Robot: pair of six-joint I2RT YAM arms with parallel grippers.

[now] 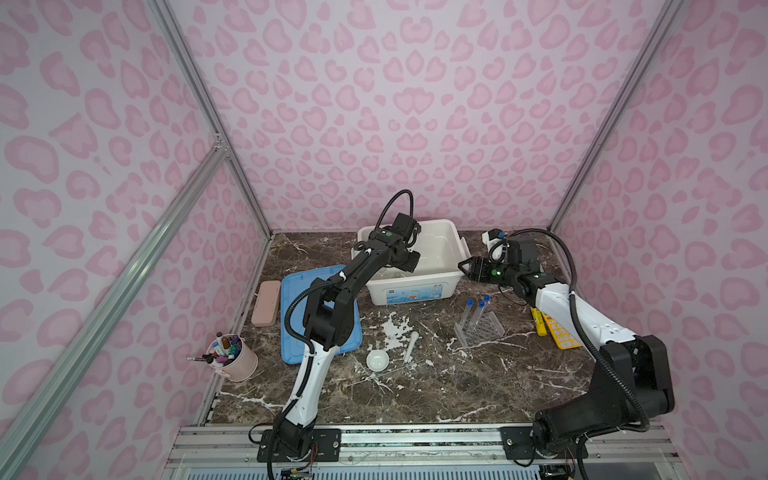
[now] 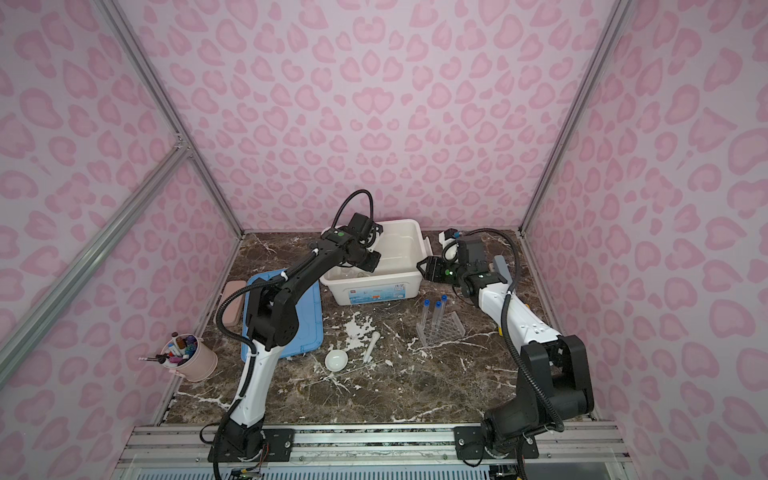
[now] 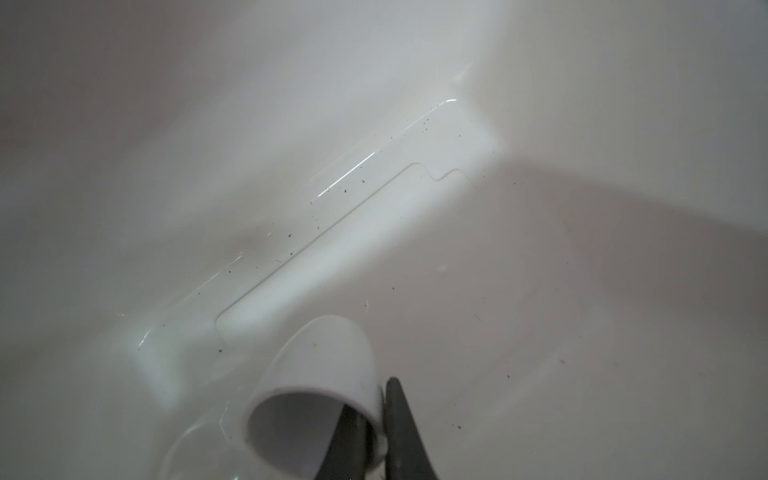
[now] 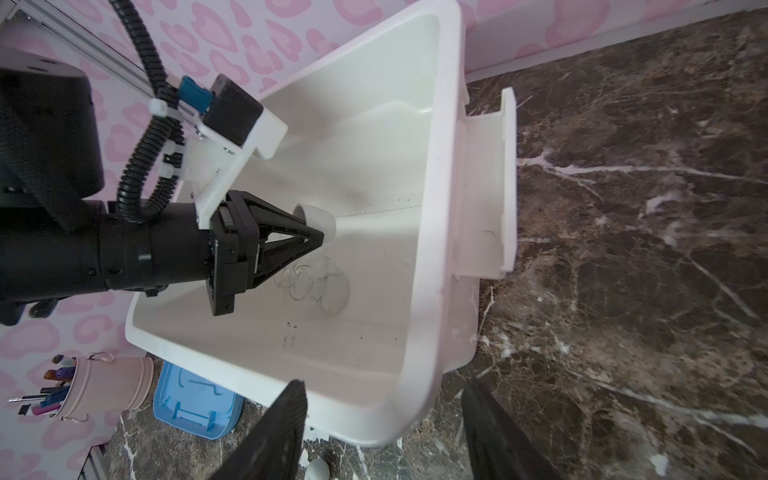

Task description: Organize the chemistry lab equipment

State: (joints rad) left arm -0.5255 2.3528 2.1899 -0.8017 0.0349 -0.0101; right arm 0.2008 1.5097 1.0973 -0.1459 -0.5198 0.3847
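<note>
One cup [image 3: 316, 365], its rim pinched in the left gripper [image 4: 320, 239], is inside the one white bin [image 1: 409, 286]. The right gripper [image 1: 463, 266] gapes empty just beside the bin. In front of the bin: three test tubes [image 1: 478, 309], one rack [image 1: 484, 332], one dish [image 1: 377, 359], one pestle [image 1: 411, 347].

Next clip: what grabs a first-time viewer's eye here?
The left gripper reaches deep into the white bin at the back, pinching a white cup by its rim near clear glassware. Next come three blue-capped test tubes standing in a clear rack on the marble table right of centre. The open right gripper hovers beside the bin.
</note>
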